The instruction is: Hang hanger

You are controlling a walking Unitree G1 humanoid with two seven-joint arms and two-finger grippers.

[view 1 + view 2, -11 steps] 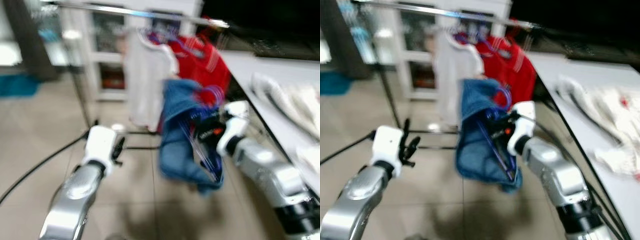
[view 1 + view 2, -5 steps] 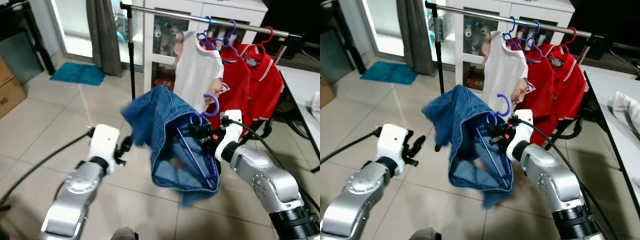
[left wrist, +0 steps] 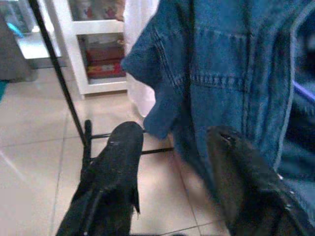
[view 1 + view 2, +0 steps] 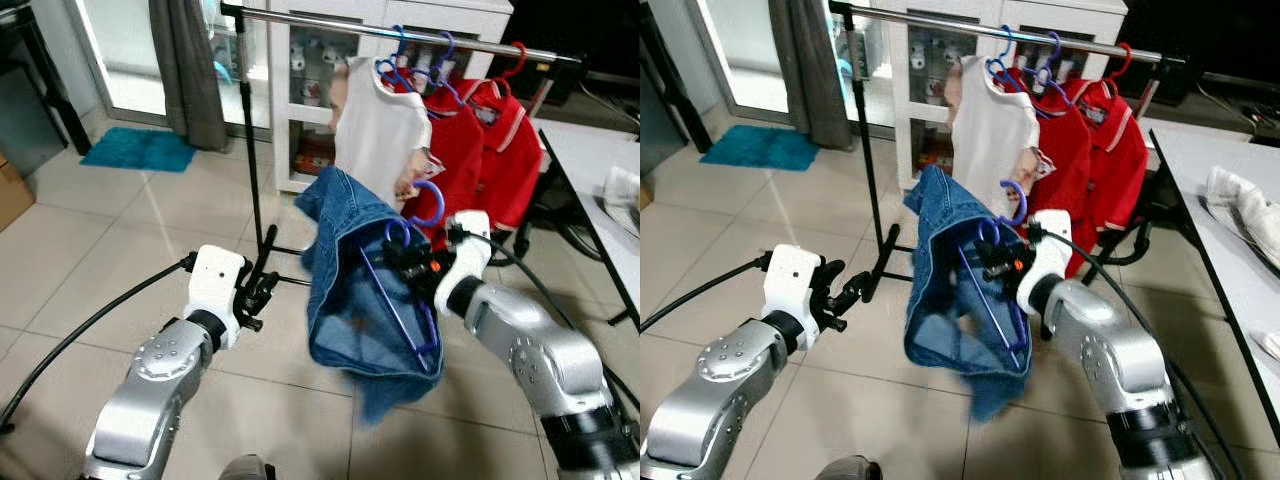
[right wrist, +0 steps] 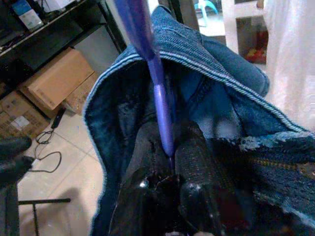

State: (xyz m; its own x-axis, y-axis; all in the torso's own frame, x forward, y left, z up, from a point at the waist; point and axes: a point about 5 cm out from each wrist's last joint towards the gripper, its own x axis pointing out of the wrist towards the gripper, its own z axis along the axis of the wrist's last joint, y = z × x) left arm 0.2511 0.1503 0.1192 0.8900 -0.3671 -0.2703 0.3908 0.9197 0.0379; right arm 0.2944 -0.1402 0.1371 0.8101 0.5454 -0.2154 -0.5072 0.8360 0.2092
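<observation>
Because the hanger [image 4: 403,290] must reach the rail [image 4: 400,28], the right claw [image 5: 170,164] is pinched on its purple wire just under the hook, holding it upright below and in front of the rail so the denim garment [image 4: 355,290] drapes free. The left claw [image 3: 172,147], fingers spread and holding nothing, hovers beside the denim, probably ready to steady it.

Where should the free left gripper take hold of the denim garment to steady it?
Probably the loose lower hem of the denim garment, approached from the robot's left, where the open left gripper already faces it. The right gripper holds the purple hanger near its hook.
</observation>
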